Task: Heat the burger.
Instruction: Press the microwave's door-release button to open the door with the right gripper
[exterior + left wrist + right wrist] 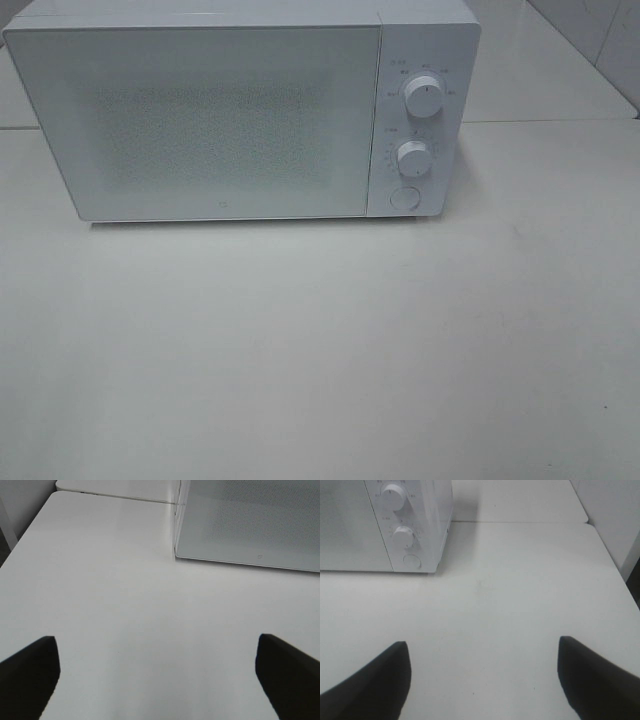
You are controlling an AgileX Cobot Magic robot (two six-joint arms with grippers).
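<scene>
The burger is out of view in every frame. A white microwave [230, 110] stands at the back of the white table with its door shut; it also shows in the left wrist view [250, 522] and the right wrist view [385, 525]. Two knobs [424, 98] and a round button [404, 197] sit on its right panel. My left gripper [157, 677] is open and empty over bare table left of the microwave front. My right gripper [482, 680] is open and empty over bare table right of the microwave. Neither gripper shows in the exterior high view.
The white table [320, 350] stretches in front of the microwave. Its left edge [20, 545] and right edge [615, 560] show in the wrist views. A seam between two tabletops runs behind [520, 522]. A tiled wall rises at the back right [600, 40].
</scene>
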